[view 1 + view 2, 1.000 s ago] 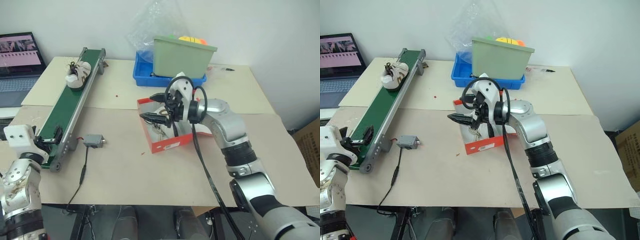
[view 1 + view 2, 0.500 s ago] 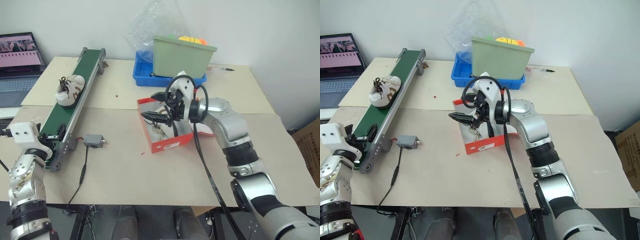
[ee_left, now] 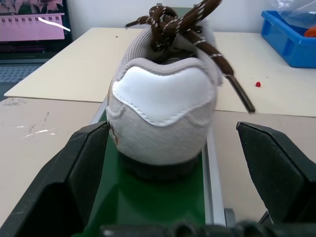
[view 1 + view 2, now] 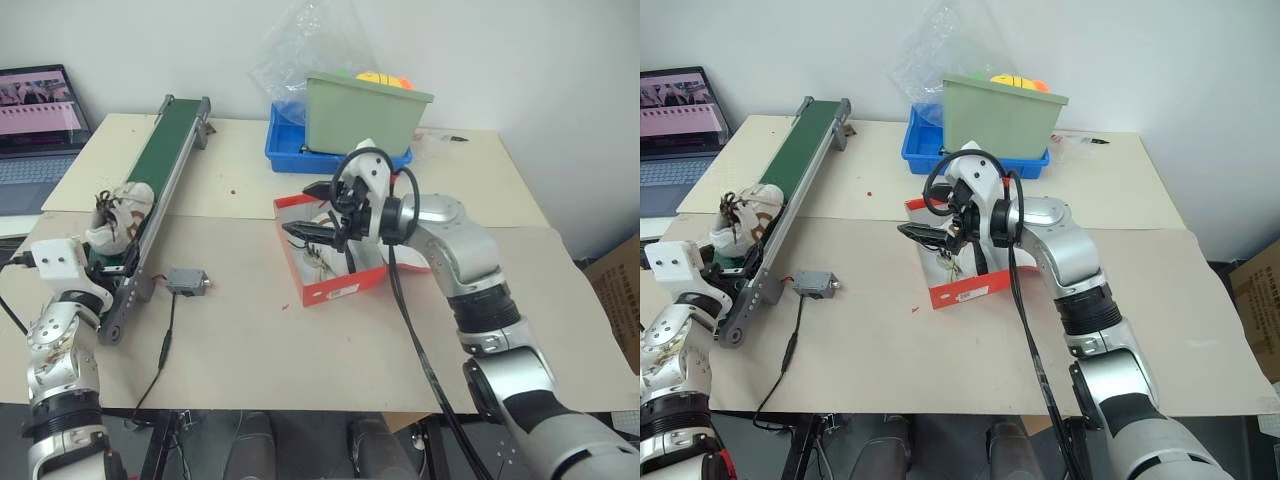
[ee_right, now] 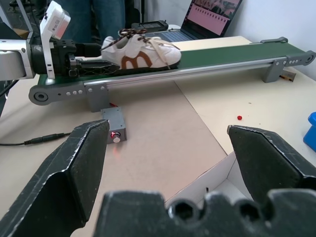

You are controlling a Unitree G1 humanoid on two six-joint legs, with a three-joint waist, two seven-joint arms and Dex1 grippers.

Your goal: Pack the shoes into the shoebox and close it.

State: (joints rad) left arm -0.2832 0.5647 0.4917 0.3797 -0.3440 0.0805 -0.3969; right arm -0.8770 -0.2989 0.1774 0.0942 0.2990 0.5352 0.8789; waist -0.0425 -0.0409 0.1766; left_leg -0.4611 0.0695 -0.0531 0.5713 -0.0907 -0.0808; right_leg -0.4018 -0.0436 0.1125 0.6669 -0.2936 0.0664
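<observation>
One cream shoe (image 4: pixel 120 212) with dark laces sits at the near end of the green conveyor belt (image 4: pixel 165 150), heel toward me. My left gripper (image 4: pixel 105 258) is open at that belt end. Its fingers (image 3: pixel 74 177) stand on either side of the shoe's heel (image 3: pixel 160 116) with gaps on both sides. The red shoebox (image 4: pixel 335 290) stands open mid-table, with the other shoe (image 4: pixel 322 258) inside. My right gripper (image 4: pixel 306 212) hangs open and empty over the box's left part, pointing toward the belt. The arm hides most of the lid.
Behind the box stand a green bin (image 4: pixel 365 112), a blue tray (image 4: pixel 290 152) and a clear plastic bag. A small grey box (image 4: pixel 187 281) with a cable lies beside the belt's end. At the far left is a laptop (image 4: pixel 40 110). A person (image 5: pixel 106 17) stands beyond the belt.
The shoe has ridden down the belt from its far part to the near end, arriving between my left gripper's fingers. That gripper edged forward. The right arm stayed put.
</observation>
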